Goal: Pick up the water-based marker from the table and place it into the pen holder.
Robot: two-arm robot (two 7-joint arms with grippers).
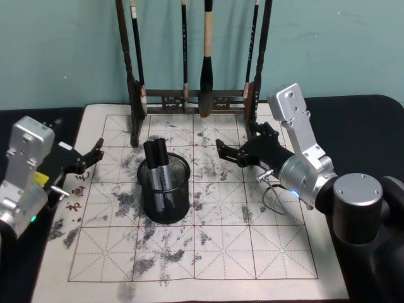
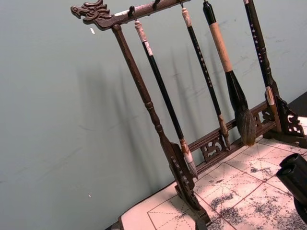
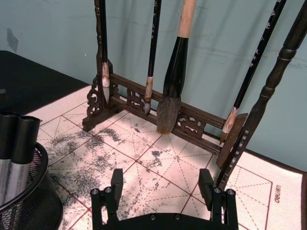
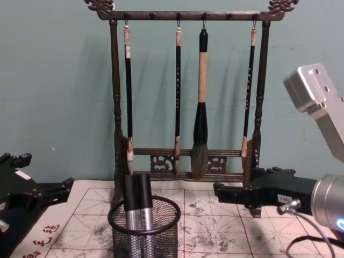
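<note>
The black wire-mesh pen holder (image 1: 165, 203) stands on the cream calligraphy mat of the table (image 1: 252, 252), left of centre. Two water-based markers (image 1: 156, 165) with black caps and grey barrels stand upright inside it, also seen in the chest view (image 4: 137, 201) and the right wrist view (image 3: 19, 143). My right gripper (image 1: 237, 137) hovers open and empty to the right of the holder, pointing toward the rack; its fingers (image 3: 116, 179) stand wide apart. My left gripper (image 1: 96, 154) is open and empty at the mat's left edge, apart from the holder.
A tall dark wooden brush rack (image 1: 196, 95) with several hanging brushes stands at the back of the mat against the teal wall (image 4: 54, 80). The mat's front half is bare except for ink stains. A thin cable (image 1: 274, 196) loops beneath my right wrist.
</note>
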